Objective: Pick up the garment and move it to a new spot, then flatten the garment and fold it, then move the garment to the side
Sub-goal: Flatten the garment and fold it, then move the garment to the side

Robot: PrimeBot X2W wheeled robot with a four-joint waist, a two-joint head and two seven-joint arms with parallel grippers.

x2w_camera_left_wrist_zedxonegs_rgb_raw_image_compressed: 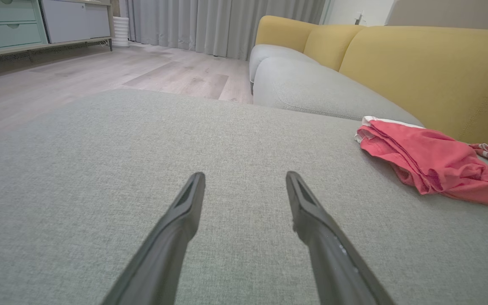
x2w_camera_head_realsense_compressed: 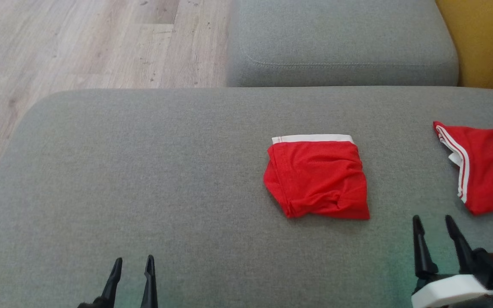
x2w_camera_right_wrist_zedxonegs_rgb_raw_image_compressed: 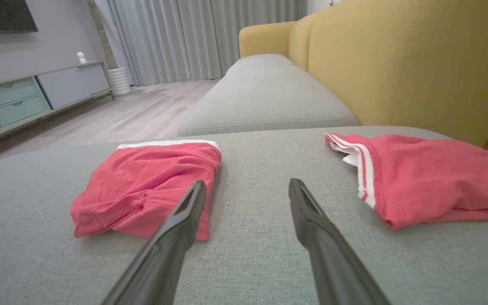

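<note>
Inspector: Noting positions first. The folded red garment [x2w_camera_head_realsense_compressed: 317, 179] lies right of centre on the grey cushion [x2w_camera_head_realsense_compressed: 144, 171], white waistband along its far edge. A second red garment [x2w_camera_head_realsense_compressed: 484, 169] lies well apart at the cushion's right end.

Onlooker: And the grippers?

Inspector: The left gripper [x2w_camera_head_realsense_compressed: 134, 259] and right gripper [x2w_camera_head_realsense_compressed: 433, 220] both have their fingers parted and hold nothing. The right one is nearer the folded piece.

Onlooker: The step in hand?

Inspector: Moving the folded piece aside, in my judgement. Pinch through every layer at one edge, lift low, and set it down flat, or the fold may spill open.

Onlooker: Containers?

Inspector: The cabinet [x2w_camera_right_wrist_zedxonegs_rgb_raw_image_compressed: 15, 106] across the room has drawers, all shut. Contents cannot be told.
</note>
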